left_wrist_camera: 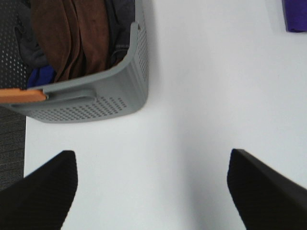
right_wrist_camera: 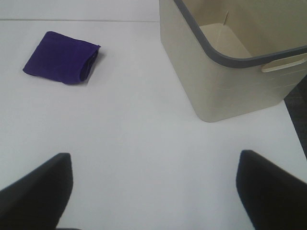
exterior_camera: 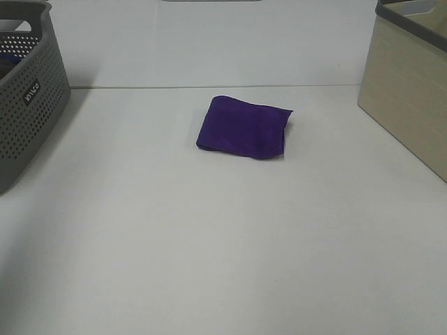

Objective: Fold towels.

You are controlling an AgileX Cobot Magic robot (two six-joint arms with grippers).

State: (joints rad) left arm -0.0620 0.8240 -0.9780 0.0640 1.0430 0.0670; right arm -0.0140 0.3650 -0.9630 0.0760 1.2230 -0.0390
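White counter (exterior_camera: 223, 265) carries the folded purple towel (exterior_camera: 243, 126) mid-width, toward its far edge. Left gripper (left_wrist_camera: 151, 189) and right gripper (right_wrist_camera: 153, 191) hover spread, empty. Plush layers could spring open if one pinch catches only the top ply.

- Exterior high cam: elevated at near edge of counter (exterior_camera: 209, 265), faces far edge; wide, distant view.
- Left wrist cam: looks down near left edge, close above grey basket (left_wrist_camera: 96, 98).
- Right wrist cam: looks down near right edge, by beige bin (right_wrist_camera: 225, 81).
- Shared by all 3: purple towel (exterior_camera: 243, 127), mid-counter.
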